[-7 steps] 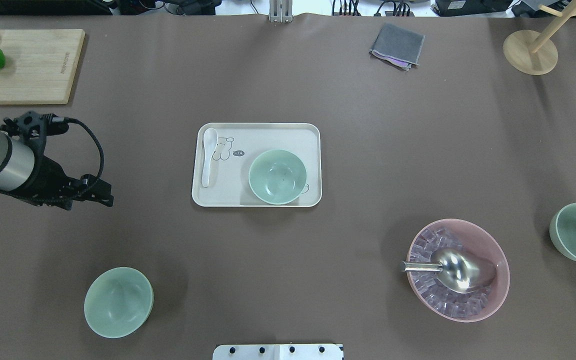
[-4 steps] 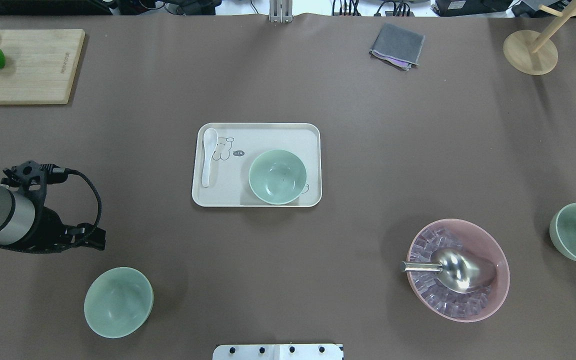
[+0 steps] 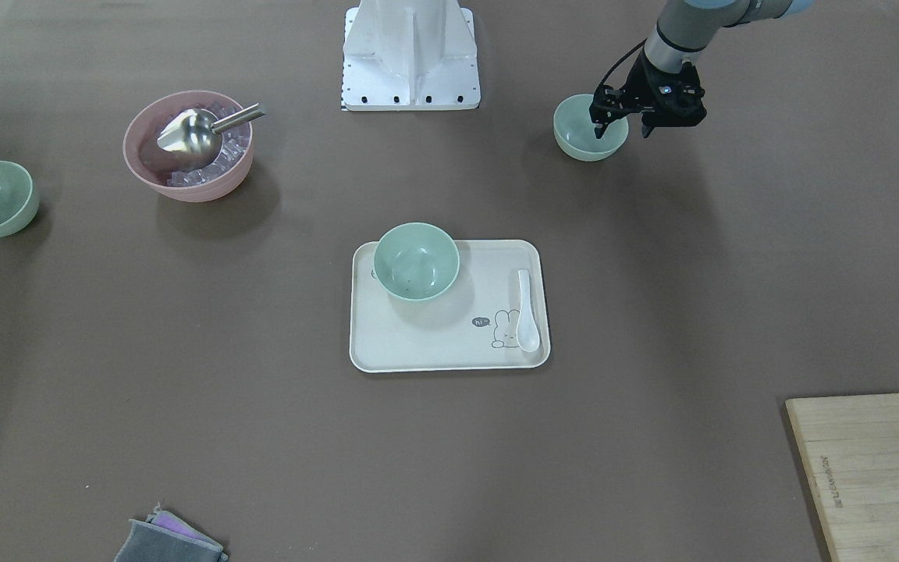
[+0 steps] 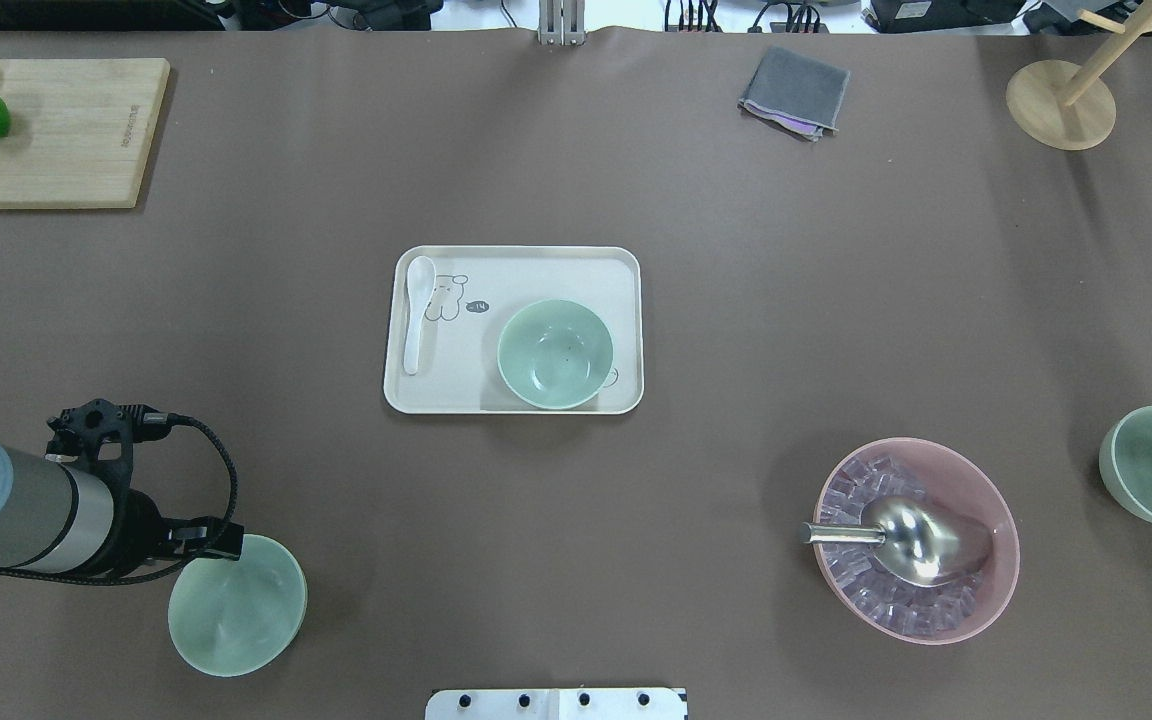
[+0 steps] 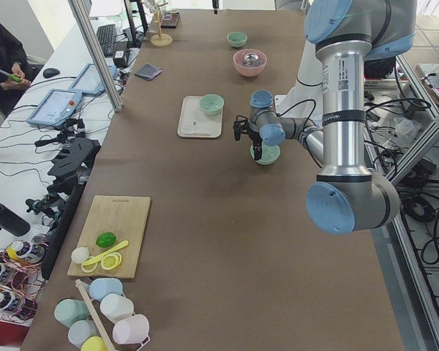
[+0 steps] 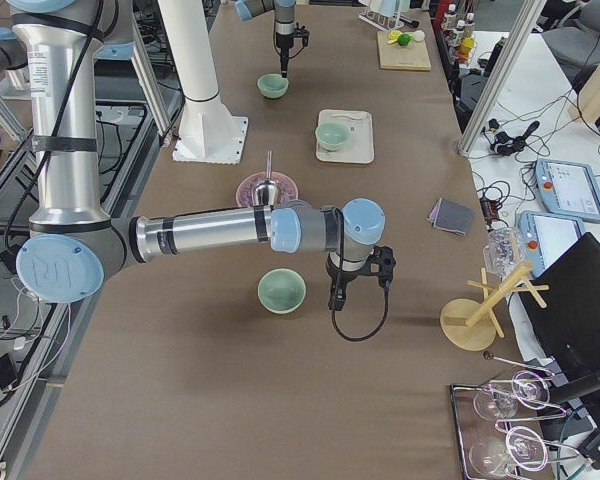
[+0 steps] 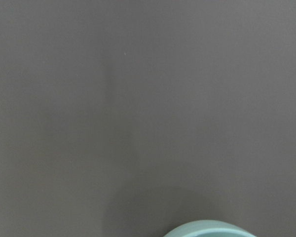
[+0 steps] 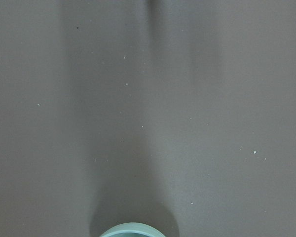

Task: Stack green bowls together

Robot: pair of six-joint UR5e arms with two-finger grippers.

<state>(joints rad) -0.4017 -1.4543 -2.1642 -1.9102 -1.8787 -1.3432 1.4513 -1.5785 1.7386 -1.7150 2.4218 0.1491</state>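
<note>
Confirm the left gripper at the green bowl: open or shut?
Open. In the front-facing view the left gripper has its fingers spread, one over the green bowl, one outside its rim.

Overhead and front cameras face oppositely, both showing the tray (image 4: 536,272).

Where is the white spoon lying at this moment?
In the overhead view the white spoon lies along the left edge of the tray, at the table's middle, left of the green bowl on that tray.
</note>
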